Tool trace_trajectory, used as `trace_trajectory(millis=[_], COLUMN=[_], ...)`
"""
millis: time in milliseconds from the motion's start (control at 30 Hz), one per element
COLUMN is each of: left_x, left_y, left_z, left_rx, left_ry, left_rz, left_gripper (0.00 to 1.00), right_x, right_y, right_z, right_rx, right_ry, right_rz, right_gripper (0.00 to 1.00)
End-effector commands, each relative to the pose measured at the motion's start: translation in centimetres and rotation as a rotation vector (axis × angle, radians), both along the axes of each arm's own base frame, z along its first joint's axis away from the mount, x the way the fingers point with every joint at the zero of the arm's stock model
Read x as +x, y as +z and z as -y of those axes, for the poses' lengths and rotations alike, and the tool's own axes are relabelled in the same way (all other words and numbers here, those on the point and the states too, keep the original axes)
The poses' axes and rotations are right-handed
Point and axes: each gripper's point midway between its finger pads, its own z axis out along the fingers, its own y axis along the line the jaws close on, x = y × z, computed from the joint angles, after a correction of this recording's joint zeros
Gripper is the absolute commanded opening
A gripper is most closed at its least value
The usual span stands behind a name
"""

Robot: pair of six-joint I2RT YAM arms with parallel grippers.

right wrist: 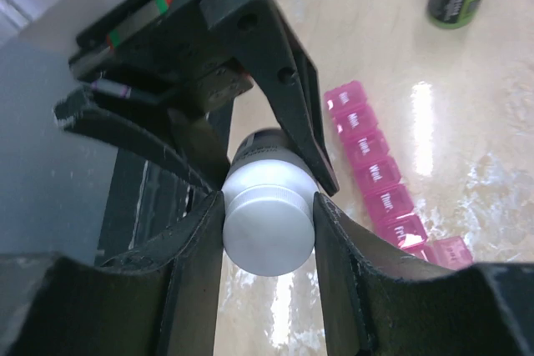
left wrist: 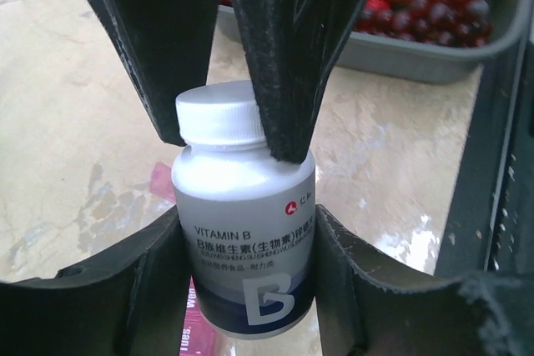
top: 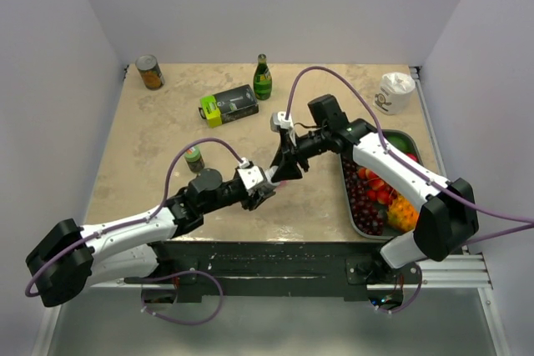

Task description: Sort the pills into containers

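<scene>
I'm looking at the table [top: 150, 139], tan and marbled, with the vitamin bottle [left wrist: 242, 181] out over its middle, where both arms meet. The fruit tray [top: 357, 224] sits well to the right of that bottle, loaded with grapes and strawberries.

Left gripper [left wrist: 246, 231] first: its fingers [left wrist: 150, 281] press the bottle's body from both sides, just below the shoulder, so I call it clamped on the bottle. The right gripper [right wrist: 269, 214] comes in from the opposite end and is pinched onto the bottle's white cap [right wrist: 267, 235], one pad on each side of it. So the bottle is held at both ends.

Now the containers [right wrist: 375, 177]: the pink strip lies flat on the table just beside the bottle, day names printed on its lids. In the left wrist view a bit of pink peeks out from behind the bottle's left side and base.
</scene>
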Motion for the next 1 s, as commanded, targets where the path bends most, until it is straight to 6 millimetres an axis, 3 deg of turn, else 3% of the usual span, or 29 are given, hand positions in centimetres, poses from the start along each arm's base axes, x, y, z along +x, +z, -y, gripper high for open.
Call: trace_trajectory(millis=[0, 33, 100, 167, 200, 233, 267, 333, 367, 467, 500, 533, 567, 700, 967], left_x=[-5.1, -5.7, -6.6, -6.7, -6.5, -6.4, -5.9, -5.0, -4.4, -3.2, -2.9, -2.6, -2.2, -1.3, -0.5], left_y=[2.0, 1.5, 1.2, 0.6, 0.5, 0.3, 0.2, 0.5, 0.5, 1.3, 1.3, 1.7, 2.0, 2.8, 2.8], left_z=[1.9, 1.6, 1.4, 1.2, 1.1, 1.0, 0.9, 0.9, 0.7, 0.4, 0.1, 0.1, 0.0, 0.0, 0.1], left_rx=[0.008, 0.045, 0.075, 0.114, 0.124, 0.13, 0.132, 0.116, 0.109, 0.067, 0.06, 0.041, 0.033, 0.002, -0.008], left_ry=[-0.34, -0.368, -0.425, -0.432, -0.422, -0.411, -0.379, -0.325, -0.277, -0.185, -0.158, -0.139, -0.114, -0.067, -0.023], left_rz=[0.068, 0.04, 0.038, 0.021, 0.018, 0.013, 0.011, 0.019, 0.008, 0.02, 0.021, 0.028, 0.038, 0.059, 0.048], left_gripper=[0.0, 0.0, 0.0, 0.0, 0.0, 0.0, 0.0, 0.0, 0.0, 0.0, 0.0, 0.0, 0.0, 0.0, 0.0], right_x=[-3.4, -3.2, -4.4, -3.7, -2.2, -2.3, -1.9, -0.9, -0.8, -1.1, -0.3, -0.5, 0.0, 0.6, 0.2], right_y=[1.2, 1.5, 0.5, -0.1, 0.5, 0.2, 0.2, 1.0, 1.4, 3.5, 5.3, 4.8, 5.5, 3.9, 2.2], right_z=[1.6, 1.7, 3.2, 3.6, 2.7, 2.7, 2.6, 2.2, 2.1, 2.2, 2.3, 2.5, 2.4, 2.5, 1.9], right_rx=[0.011, 0.047, -0.014, -0.092, -0.082, -0.1, -0.113, -0.136, -0.132, -0.046, 0.024, 0.019, 0.052, 0.038, 0.007], right_ry=[0.217, 0.351, 0.452, 0.449, 0.411, 0.374, 0.345, 0.231, 0.204, 0.087, 0.035, -0.044, -0.079, -0.289, -0.373], right_rz=[0.117, 0.325, 0.392, 0.521, 0.618, 0.591, 0.575, 0.496, 0.471, 0.303, 0.312, 0.179, 0.172, -0.043, -0.228], right_gripper=[0.03, 0.04, 0.04, 0.15, 0.2, 0.26, 0.47, 0.66, 0.82, 0.98, 0.99, 0.99, 0.99, 0.99, 0.95])
